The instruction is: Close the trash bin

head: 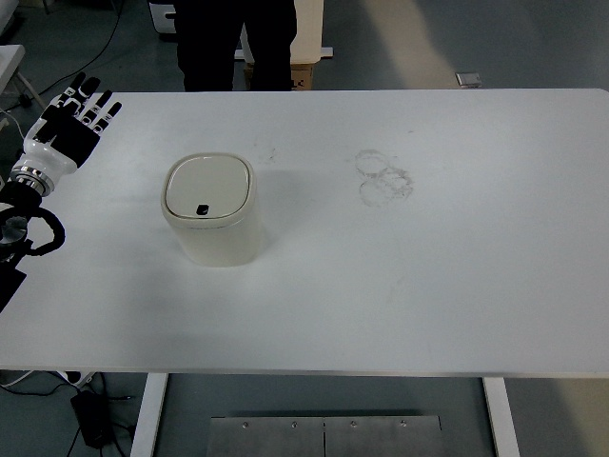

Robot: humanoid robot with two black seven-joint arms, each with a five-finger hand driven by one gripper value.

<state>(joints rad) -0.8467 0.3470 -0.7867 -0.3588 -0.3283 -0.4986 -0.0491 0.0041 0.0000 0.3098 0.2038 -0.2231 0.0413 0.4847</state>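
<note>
One cream trash bin (210,209) sat lid-down on the white bench (428,286), ring stains (384,177) nearby. Left hand (68,131) hovered spread wide, empty. Person (236,43) was cropped at top.

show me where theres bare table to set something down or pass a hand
Nearly all of the table is bare: the whole right half beyond the smudge rings, and the near strip in front of the trash bin. The only tight spot is the left edge, between the bin and the left hand.
</note>
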